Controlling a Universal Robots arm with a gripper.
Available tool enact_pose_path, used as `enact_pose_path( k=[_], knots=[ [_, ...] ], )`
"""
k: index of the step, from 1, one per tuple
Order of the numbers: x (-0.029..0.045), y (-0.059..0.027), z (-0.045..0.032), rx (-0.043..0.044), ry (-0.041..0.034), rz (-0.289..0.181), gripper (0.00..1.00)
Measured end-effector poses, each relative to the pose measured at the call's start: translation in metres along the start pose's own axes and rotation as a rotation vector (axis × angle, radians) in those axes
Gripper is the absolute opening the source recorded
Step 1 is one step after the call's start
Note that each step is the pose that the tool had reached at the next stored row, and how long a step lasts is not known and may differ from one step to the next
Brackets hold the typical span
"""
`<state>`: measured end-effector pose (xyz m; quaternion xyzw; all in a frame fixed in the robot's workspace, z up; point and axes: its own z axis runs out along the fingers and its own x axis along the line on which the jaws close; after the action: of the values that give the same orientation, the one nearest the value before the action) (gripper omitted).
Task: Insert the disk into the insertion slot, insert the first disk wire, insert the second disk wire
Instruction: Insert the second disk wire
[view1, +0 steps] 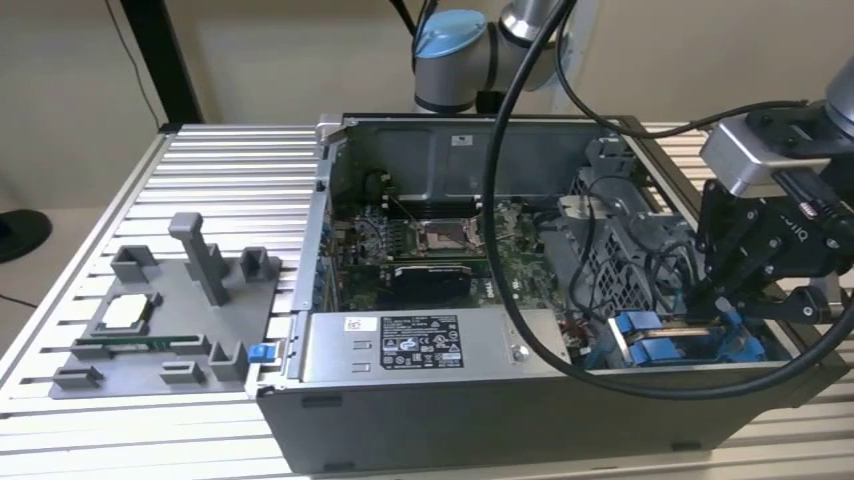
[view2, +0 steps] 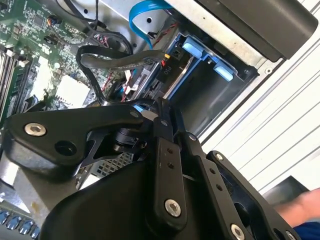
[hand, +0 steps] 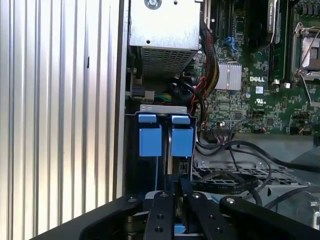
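Note:
My gripper (view1: 714, 308) reaches down into the open computer case, at its corner on the exterior view's right. It stands over the insertion slot (hand: 165, 111), a grey metal bay with blue tabs (hand: 150, 141). The disk's blue carrier (view1: 661, 348) sits down in that bay, and the drive's body is mostly hidden. In both wrist views the fingers (hand: 161, 210) stand close together, in the first with a bit of blue between them. A thin blue disk wire (hand: 156, 172) runs into them. A black disk wire (view2: 125, 60) with its plug lies loose over the bay's end.
The grey power-supply box (view1: 400, 345) lies along the case's front wall. The motherboard (view1: 427, 245) fills the case floor, with cable bundles (hand: 210, 65) beside the bay. A grey fixture (view1: 160, 320) with parts stands on the ribbed table. A blurred hand and sleeve (view2: 302, 212) show beside the case.

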<state>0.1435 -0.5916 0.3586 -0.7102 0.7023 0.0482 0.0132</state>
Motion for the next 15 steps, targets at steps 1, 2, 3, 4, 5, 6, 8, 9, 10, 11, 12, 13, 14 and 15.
enact_pose_path(
  k=[1, 2, 3, 4, 5, 6, 8, 9, 10, 11, 12, 13, 14, 15],
  knots=[
    [0.0, 0.0, 0.0, 0.0, 0.0, 0.0, 0.0],
    [0.0, 0.0, 0.0, 0.0, 0.0, 0.0, 0.0],
    [0.0, 0.0, 0.0001, 0.0, 0.0, 0.0, 0.0],
    [0.0, 0.0, 0.0002, 0.0, -0.0001, 0.0, 0.0],
    [0.0, 0.0, 0.0005, 0.0, -0.0002, 0.0, 0.0],
    [0.0, 0.0, 0.0009, 0.0, -0.0004, 0.0, 0.0],
    [-0.0001, -0.0001, 0.0017, 0.0, -0.0001, 0.0, 0.0],
    [-0.0003, -0.0001, 0.0022, 0.0003, -0.0002, 0.0, 0.0],
    [-0.0009, -0.0002, 0.0025, 0.0013, -0.0001, 0.0, 0.0],
    [-0.0018, -0.0002, 0.0028, 0.0037, 0.0, 0.0, 0.0],
    [-0.0029, -0.0002, 0.0033, 0.0063, 0.0, -0.001, 0.0],
    [-0.0042, -0.0002, 0.0038, 0.0091, 0.0001, -0.001, 0.0],
    [-0.0053, -0.0003, 0.0042, 0.0112, 0.0002, -0.001, 0.0],
    [-0.0063, -0.0003, 0.0048, 0.0131, 0.0001, -0.001, 0.0]
  ],
)
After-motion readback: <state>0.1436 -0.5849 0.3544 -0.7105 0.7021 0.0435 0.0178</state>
